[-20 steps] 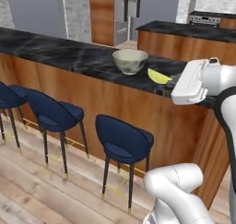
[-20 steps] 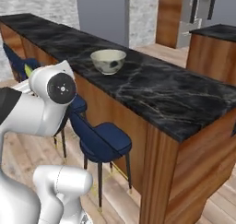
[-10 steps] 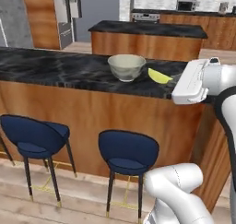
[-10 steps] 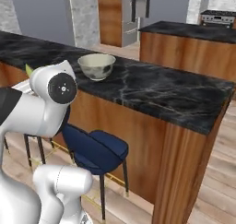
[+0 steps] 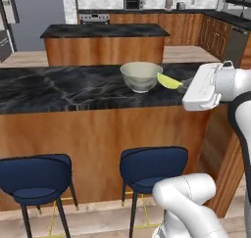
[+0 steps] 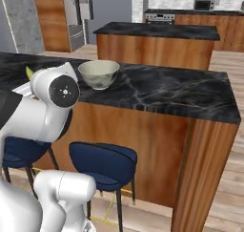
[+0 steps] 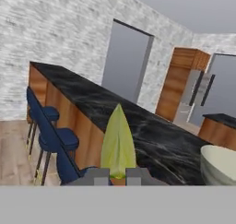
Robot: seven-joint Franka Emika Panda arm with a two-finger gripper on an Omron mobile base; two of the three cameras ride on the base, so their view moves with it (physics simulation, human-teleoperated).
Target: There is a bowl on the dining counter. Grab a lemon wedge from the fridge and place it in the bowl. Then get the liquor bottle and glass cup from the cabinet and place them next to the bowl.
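A pale green-grey bowl stands on the black marble dining counter, near its right end. My gripper hovers just right of the bowl at rim height, shut on a yellow-green lemon wedge whose tip points toward the bowl. In the hand view the lemon wedge rises straight up from between the fingertips of the gripper, and the bowl sits at the lower right. From the right base view the bowl is just right of my wrist, and the wedge's tip peeks out at the left. The liquor bottle and glass cup are out of view.
Blue stools stand under the counter's front. A second wood island with a black top lies behind it. The steel fridge is at the far left wall. The counter's end panel is on the right.
The whole picture has shifted as the base drove and turned, so the counter and bowl now sit squarer and closer. The gripper still holds the lemon wedge in the same pose.
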